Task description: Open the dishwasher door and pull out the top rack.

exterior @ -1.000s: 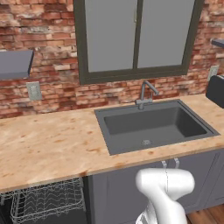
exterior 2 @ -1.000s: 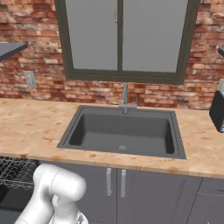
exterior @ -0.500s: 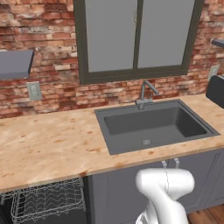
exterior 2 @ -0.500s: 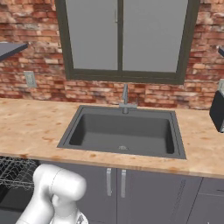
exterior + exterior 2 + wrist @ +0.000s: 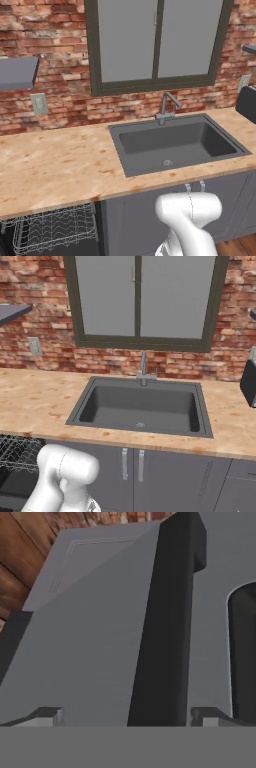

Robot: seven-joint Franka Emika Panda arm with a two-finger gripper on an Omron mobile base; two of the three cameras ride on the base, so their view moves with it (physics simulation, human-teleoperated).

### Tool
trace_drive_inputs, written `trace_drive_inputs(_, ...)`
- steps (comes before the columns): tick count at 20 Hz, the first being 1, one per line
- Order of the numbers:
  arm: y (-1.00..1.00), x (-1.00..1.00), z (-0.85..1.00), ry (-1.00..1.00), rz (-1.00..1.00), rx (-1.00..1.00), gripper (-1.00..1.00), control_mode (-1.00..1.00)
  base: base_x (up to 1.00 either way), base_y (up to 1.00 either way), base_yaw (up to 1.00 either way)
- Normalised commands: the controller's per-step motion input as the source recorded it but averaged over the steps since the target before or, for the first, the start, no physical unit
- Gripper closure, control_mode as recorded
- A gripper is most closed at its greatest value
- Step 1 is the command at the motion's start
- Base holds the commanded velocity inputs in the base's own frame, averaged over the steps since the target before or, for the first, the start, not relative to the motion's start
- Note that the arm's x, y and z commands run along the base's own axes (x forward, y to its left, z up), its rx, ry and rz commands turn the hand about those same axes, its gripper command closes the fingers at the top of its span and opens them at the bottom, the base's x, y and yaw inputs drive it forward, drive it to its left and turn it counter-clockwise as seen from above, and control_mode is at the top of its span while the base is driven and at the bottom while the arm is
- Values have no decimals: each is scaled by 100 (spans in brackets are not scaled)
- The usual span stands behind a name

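The top rack (image 5: pixel 55 230), a white-silver wire basket, juts out from under the wooden counter at the lower left; its right part (image 5: pixel 15 453) also shows at the left edge of the right base view. In the hand view a flat grey panel (image 5: pixel 85 652) with a long black bar (image 5: pixel 165 637) on it looks like the dishwasher door seen close up. My gripper (image 5: pixel 127 716) is open with its fingertips (image 5: pixel 50 714) wide apart. The black bar runs between them, close to the right tip. I cannot tell whether they touch it.
A dark sink (image 5: pixel 116 150) with a faucet (image 5: pixel 167 107) is set in the wooden counter (image 5: pixel 50 165) below a window. Grey cabinet doors with silver handles (image 5: pixel 132 463) stand under the sink. A dark appliance (image 5: pixel 248 383) sits on the counter at the far right.
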Motion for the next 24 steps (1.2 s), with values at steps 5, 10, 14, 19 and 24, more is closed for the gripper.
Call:
trace_drive_inputs(5,0,21,62,-1,2,0,-100,-100,0,0,0)
trace_drive_inputs(10,2,-4,62,0,4,0,-100,-100,0,0,0)
trace_drive_inputs(14,6,-19,62,-1,6,0,-100,-100,0,0,0)
trace_drive_inputs(19,1,-40,62,-3,6,0,-100,-100,0,0,0)
trace_drive_inputs(24,0,-59,57,-3,1,5,-100,-100,0,0,0)
